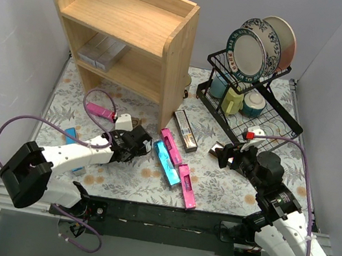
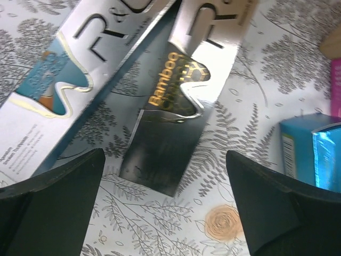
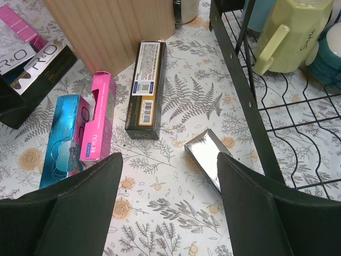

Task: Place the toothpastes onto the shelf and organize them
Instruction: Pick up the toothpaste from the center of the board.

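The wooden shelf (image 1: 130, 19) stands at the back left, with silver cartons (image 1: 100, 50) on its lower tier. My left gripper (image 1: 137, 143) is open and empty above the mat (image 2: 165, 213). Just ahead of it lie a silver carton with a teal end (image 2: 64, 74) and a dark silver "Bamboo" carton (image 2: 173, 112). My right gripper (image 1: 227, 155) is open and empty (image 3: 168, 208), with a small silver carton (image 3: 209, 156) by its right finger. A dark brown carton (image 3: 146, 88), a pink carton (image 3: 98, 117) and a teal carton (image 3: 63, 136) lie ahead of it.
A black wire dish rack (image 1: 269, 128) with plates (image 1: 257, 47) and mugs, one yellow (image 3: 287, 32), stands at the back right. Another pink carton (image 1: 99, 111) lies behind the left arm, and a small blue box (image 1: 70, 135) lies partly under its forearm. A pink carton (image 1: 187, 186) lies near the front.
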{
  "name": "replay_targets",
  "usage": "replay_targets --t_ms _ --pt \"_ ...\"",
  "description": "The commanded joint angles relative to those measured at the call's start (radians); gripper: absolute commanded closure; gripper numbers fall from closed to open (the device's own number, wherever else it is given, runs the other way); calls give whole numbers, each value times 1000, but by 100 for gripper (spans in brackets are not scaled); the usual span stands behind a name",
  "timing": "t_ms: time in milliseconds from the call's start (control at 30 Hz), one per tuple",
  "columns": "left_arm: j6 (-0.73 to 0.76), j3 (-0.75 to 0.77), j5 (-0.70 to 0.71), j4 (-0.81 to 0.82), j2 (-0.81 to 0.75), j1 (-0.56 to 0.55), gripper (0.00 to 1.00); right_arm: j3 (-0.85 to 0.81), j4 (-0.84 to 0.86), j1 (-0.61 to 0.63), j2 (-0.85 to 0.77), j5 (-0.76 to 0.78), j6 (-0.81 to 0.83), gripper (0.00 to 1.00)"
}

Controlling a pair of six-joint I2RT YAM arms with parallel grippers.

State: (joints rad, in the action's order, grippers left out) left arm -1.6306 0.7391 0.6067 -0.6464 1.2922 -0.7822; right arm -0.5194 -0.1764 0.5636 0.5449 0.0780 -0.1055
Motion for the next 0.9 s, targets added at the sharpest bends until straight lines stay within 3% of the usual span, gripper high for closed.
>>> replay_targets --t_ms 0,300,567,700,867 --pt "-77 -59 110 10 -45 -3 2 2 54 5 -5 -7 -3 21" --pt "-32 -110 93 134 10 -3 4 1 60 5 -5 -20 -2 21" --pt "-5 -152 65 232 84 -5 19 4 66 5 -16 -15 -2 21" --pt "11 -149 24 235 78 -20 35 2 64 5 -19 -14 1 21" --pt "-8 -159 -56 231 36 -38 45 2 66 5 -23 -12 1 21"
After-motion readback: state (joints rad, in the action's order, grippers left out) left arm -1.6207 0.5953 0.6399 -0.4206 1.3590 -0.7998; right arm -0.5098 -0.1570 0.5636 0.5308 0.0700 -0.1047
